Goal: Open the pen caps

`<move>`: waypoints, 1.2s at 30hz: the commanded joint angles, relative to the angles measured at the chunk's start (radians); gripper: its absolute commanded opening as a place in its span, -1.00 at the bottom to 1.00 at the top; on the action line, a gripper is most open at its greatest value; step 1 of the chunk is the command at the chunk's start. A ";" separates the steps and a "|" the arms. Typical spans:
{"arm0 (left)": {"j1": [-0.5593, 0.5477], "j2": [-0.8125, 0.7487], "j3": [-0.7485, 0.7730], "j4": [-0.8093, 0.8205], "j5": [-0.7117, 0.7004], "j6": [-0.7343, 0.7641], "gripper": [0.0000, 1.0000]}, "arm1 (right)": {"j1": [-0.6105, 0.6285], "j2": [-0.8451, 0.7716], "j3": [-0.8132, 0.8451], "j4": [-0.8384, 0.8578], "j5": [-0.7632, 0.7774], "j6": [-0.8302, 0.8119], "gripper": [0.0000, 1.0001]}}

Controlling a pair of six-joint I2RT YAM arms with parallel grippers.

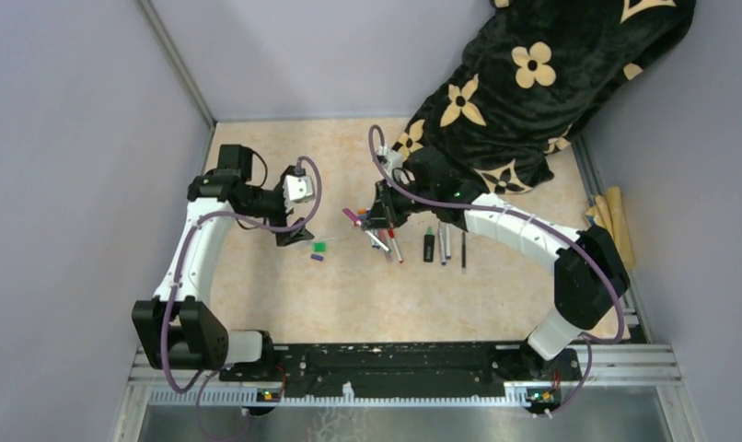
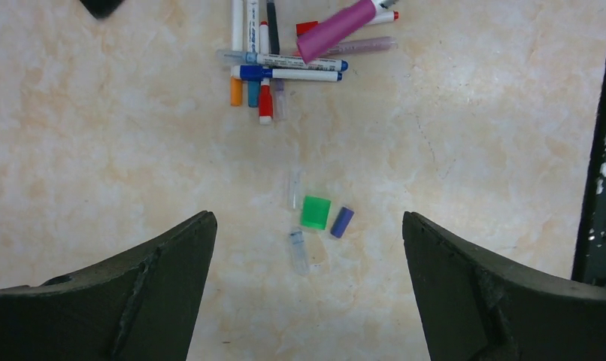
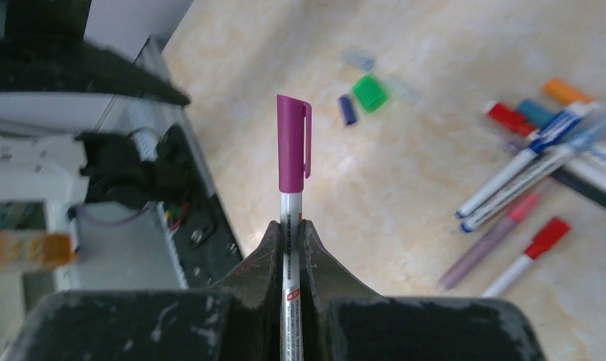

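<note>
**Left wrist to right wrist: a capped pen offered up, a wide claw ready to take it**

On the left, the left claw (image 1: pixel 294 236) hangs over the table (image 2: pixel 97 135) with its fingers spread as wide as they go, holding nothing. Directly below it lie caps that are already off: a green cap (image 2: pixel 315 212) just beside a small dark-blue cap (image 2: pixel 342 222), with two clear caps (image 2: pixel 298 250) close by.

Further right, the right claw (image 3: pixel 291 229) is pressed together on the white barrel of a pen (image 3: pixel 290 207). It pinches the pen just below its magenta cap (image 3: pixel 292 143), which sticks out free beyond the fingertips and points towards the left arm. The remaining pens (image 2: pixel 285 68) lie heaped on the table under and beside this claw, most of them capped as far as I can tell.

The step in hand, by my reading, is pulling the magenta cap. To do it well:

- Bring the left claw level with the cap and in line with the barrel.
- Close on the cap alone, mid-length, leaving the side clip free (fingers on the clip may slip or twist).
- Keep the right claw's pinch firm and steady.
- Pull straight along the pen's axis, because a sideways tug could lever the barrel out of the pinch.
- Drop the cap beside the loose ones, clear of the heap.
</note>
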 commanded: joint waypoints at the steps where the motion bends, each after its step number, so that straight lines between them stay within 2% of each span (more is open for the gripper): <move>1: -0.030 -0.103 -0.041 -0.053 0.057 0.318 0.97 | -0.004 -0.011 -0.015 0.000 -0.308 0.041 -1.00; 9: -0.259 -0.262 -0.179 0.054 -0.147 0.416 0.97 | 0.038 0.090 0.096 0.000 -0.413 0.091 -1.00; 13: -0.319 -0.284 -0.218 0.124 -0.208 0.409 0.94 | 0.065 0.149 0.151 -0.010 -0.427 0.098 -1.00; 15: -0.339 -0.278 -0.222 0.123 -0.234 0.414 0.85 | 0.071 0.165 0.169 -0.004 -0.430 0.104 -1.00; 18: -0.358 -0.270 -0.234 0.119 -0.275 0.430 0.60 | 0.073 0.176 0.178 0.020 -0.436 0.129 -1.00; 25: -0.381 -0.282 -0.262 0.180 -0.305 0.434 -0.27 | 0.075 0.200 0.190 0.039 -0.439 0.150 -1.00; 27: -0.384 -0.281 -0.263 0.190 -0.311 0.431 -0.59 | 0.076 0.204 0.190 0.046 -0.434 0.160 -1.00; 29: -0.388 -0.280 -0.267 0.212 -0.321 0.418 -0.93 | 0.079 0.205 0.187 0.051 -0.430 0.164 -0.61; 30: -0.388 -0.280 -0.269 0.227 -0.327 0.406 -1.00 | 0.083 0.205 0.182 0.052 -0.426 0.163 -0.49; 32: -0.388 -0.284 -0.271 0.249 -0.332 0.379 -1.00 | 0.088 0.203 0.162 0.058 -0.418 0.162 -0.38; 35: -0.388 -0.283 -0.273 0.257 -0.332 0.364 -1.00 | 0.091 0.192 0.114 0.118 -0.420 0.192 -0.38; 36: -0.388 -0.284 -0.274 0.258 -0.333 0.364 -1.00 | 0.091 0.190 0.098 0.136 -0.423 0.205 -0.44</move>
